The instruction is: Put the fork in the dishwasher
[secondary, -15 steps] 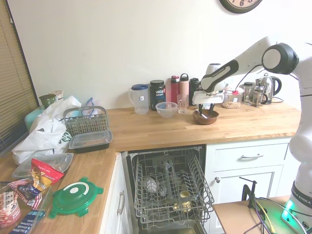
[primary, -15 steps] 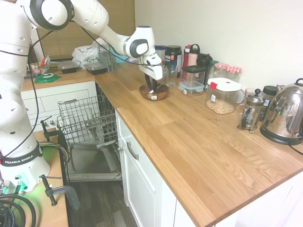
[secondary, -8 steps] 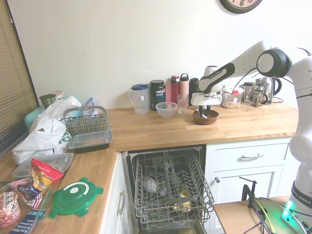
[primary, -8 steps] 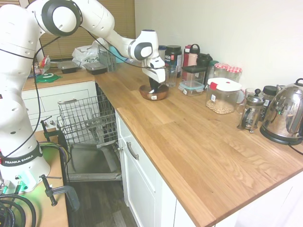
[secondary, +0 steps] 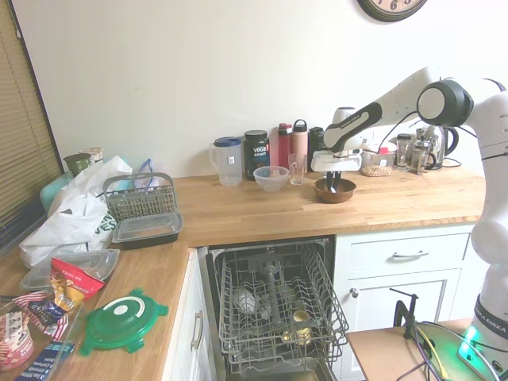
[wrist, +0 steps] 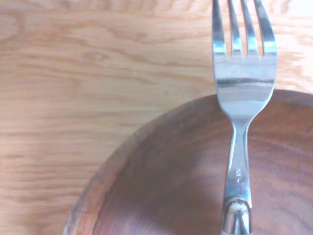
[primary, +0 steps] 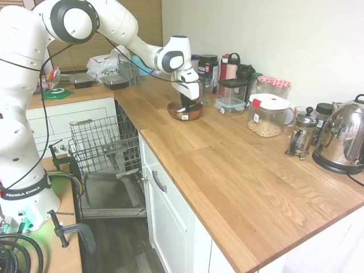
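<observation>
Fork [wrist: 243, 98]: shiny metal, four tines, across round wooden bowl [wrist: 166, 196] rim | end effector [primary: 186, 106]: grip state unclear

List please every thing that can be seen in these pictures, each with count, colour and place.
fork: one, silvery, lying in the bowl with its prongs over the rim
bowl: one, brown wood, on the counter under the gripper
dishwasher: one, grey wire rack pulled out, door down, below the counter
counter: one, light wood, L-shaped
kettle: one, shiny metal, far end of the counter
clock: one, dark rim, on the wall
green lid: one, on the counter left of the dishwasher
cutlery basket: one, grey, on the counter by the white bag
gripper: one, white arm, lowered into the bowl; fingers not clear
</observation>
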You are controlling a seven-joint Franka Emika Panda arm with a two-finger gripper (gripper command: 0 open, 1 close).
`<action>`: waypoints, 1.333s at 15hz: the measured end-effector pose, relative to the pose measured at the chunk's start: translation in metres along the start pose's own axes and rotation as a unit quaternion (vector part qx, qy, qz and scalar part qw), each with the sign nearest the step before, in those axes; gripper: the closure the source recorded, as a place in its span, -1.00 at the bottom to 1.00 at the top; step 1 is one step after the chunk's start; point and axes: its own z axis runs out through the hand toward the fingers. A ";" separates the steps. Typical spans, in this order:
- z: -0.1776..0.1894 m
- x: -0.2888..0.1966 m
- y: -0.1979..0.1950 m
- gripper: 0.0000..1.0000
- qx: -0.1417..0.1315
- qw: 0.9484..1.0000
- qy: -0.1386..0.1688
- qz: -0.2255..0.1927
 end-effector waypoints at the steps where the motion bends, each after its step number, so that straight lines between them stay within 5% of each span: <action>1: -0.003 0.002 0.000 1.00 0.003 1.000 0.005 0.000; 7: -0.086 -0.024 -0.004 1.00 0.043 0.998 0.036 -0.023; 13: -0.182 -0.168 0.025 1.00 0.080 0.990 0.069 -0.098; 16: -0.188 -0.265 0.054 1.00 0.073 0.982 0.086 -0.153; 20: -0.149 -0.378 0.064 1.00 0.042 0.968 0.114 -0.218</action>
